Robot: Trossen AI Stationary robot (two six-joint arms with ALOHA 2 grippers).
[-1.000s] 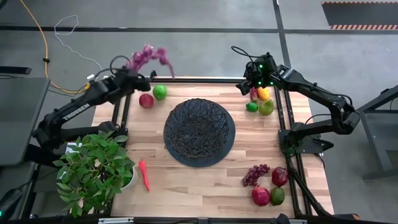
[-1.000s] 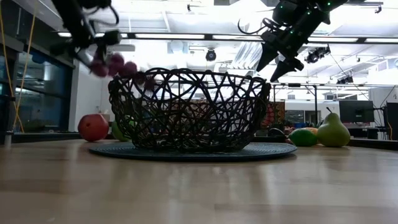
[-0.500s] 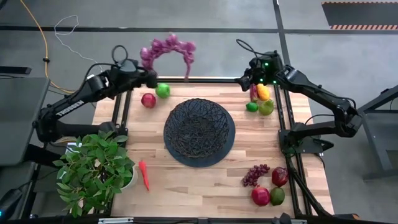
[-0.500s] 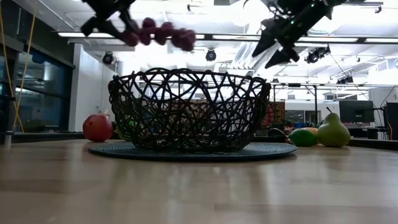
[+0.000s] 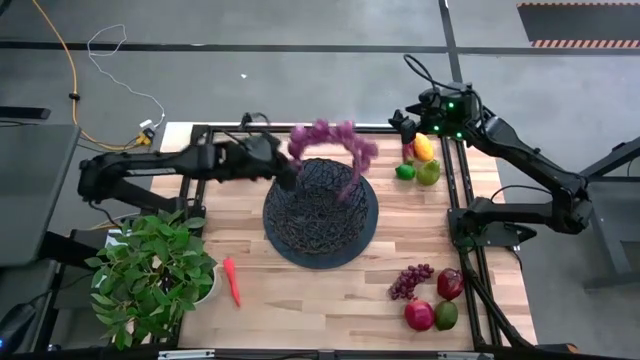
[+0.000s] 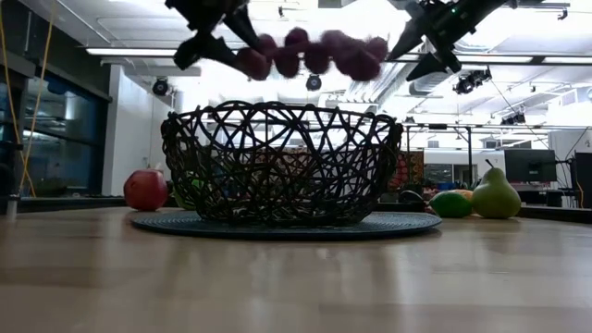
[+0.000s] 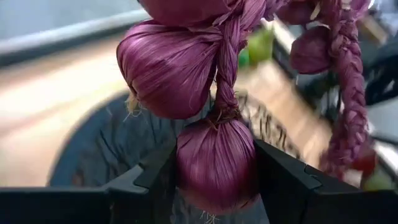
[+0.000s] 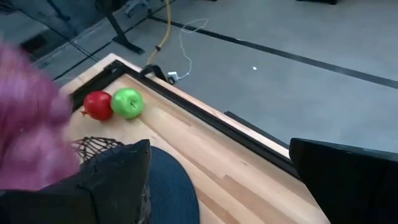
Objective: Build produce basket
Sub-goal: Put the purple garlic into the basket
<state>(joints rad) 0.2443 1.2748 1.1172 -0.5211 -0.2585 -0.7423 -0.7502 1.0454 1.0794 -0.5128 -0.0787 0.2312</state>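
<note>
Purple bulbs braided on a string (image 5: 330, 140) hang in an arc above the far half of the basket (image 5: 320, 212), gripped at one end by the left gripper (image 5: 285, 172). In the left wrist view its two fingers are clamped on either side of the lowest bulb (image 7: 216, 163), with the braid (image 7: 348, 93) curling away over the dark mesh below. From table level the string (image 6: 314, 53) rides clear above the basket's rim (image 6: 277, 111), with open air between the lowest bulb and the woven edge.

The right gripper (image 5: 408, 124) hovers high over the far right corner of the table (image 5: 330, 290), above a cluster of fruit: a yellow-orange mango (image 5: 424, 149), a lime (image 5: 404, 171) and a green pear (image 5: 428, 172). Its fingers stand apart and hold nothing, as the right wrist view shows (image 8: 217, 180). That view also looks across to a red apple (image 8: 97, 104) and a green apple (image 8: 128, 102) lying side by side near the table's far left edge.

At the near right corner lie a grape bunch (image 5: 410, 280), a dark red fruit (image 5: 450, 284), a red fruit (image 5: 419, 315) and a green fruit (image 5: 446, 315), close to the edge. A slim red-orange pepper (image 5: 232, 281) lies on bare wood left of the basket, just beside a potted plant (image 5: 150, 275) that fills the near left corner. Bare board lies between the basket and the table's near edge.
</note>
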